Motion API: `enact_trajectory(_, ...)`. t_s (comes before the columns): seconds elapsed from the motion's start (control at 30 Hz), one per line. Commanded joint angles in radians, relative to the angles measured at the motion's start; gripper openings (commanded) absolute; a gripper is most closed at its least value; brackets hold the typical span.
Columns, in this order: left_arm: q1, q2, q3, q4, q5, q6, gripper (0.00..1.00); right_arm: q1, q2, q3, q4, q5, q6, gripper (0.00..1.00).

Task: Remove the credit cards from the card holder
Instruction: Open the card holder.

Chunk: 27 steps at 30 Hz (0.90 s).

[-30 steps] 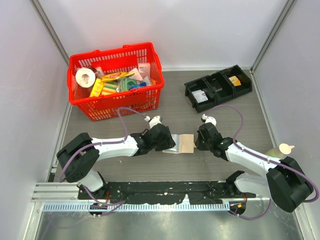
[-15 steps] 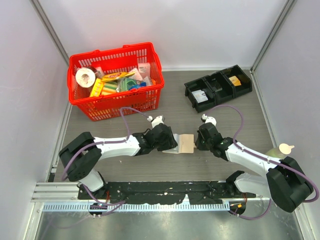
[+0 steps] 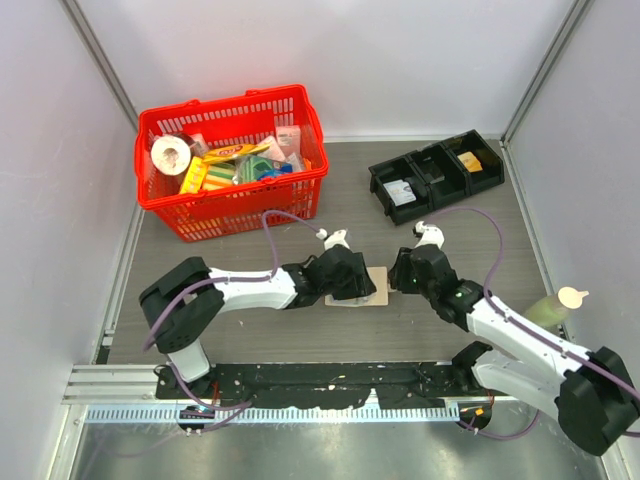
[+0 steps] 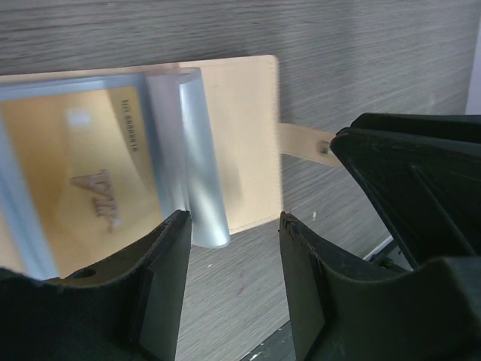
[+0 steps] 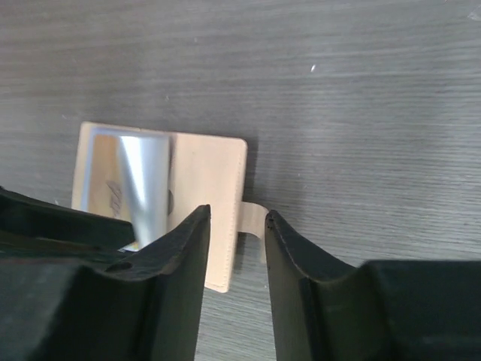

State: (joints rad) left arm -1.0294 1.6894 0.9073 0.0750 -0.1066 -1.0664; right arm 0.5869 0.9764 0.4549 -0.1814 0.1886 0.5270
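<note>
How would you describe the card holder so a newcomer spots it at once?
On the grey table, nearer than the red basket and black tray, find where the left gripper and right gripper meet. The card holder lies flat between them: a small tan wallet showing shiny blue-grey sleeves over a yellow-orange card, its closure tab pointing toward the right gripper.

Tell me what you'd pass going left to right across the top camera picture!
Red basket → left gripper → card holder → right gripper. The black tray overlaps these sideways, so I left it out.
</note>
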Motion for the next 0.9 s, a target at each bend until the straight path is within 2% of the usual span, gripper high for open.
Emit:
enact_trajectory(0.0,-0.020,0.045,0.070,0.083,0.050,0.032,0.53,-0.001,-0.108,0.002,-0.007,0.104,0.016,0.45)
enact_trajectory(0.17,-0.031,0.092,0.100,0.117,0.064,0.048,0.54,-0.002,-0.231,-0.018,-0.012,0.144,0.022,0.47)
enact_trajectory(0.3,-0.031,0.121,0.125,0.138,0.102,0.074,0.53,-0.001,-0.260,-0.010,-0.003,0.115,0.018,0.43)
enact_trajectory(0.43,-0.032,0.087,0.136,0.134,0.143,0.126,0.54,-0.001,-0.263,0.017,0.002,0.068,0.008,0.42)
enact_trajectory(0.7,-0.026,-0.060,0.102,0.121,0.145,0.241,0.59,-0.001,-0.190,0.085,0.051,-0.075,0.004,0.41)
enact_trajectory(0.87,-0.028,-0.111,0.076,0.121,0.196,0.249,0.61,-0.001,-0.127,0.128,0.085,-0.130,0.005,0.39)
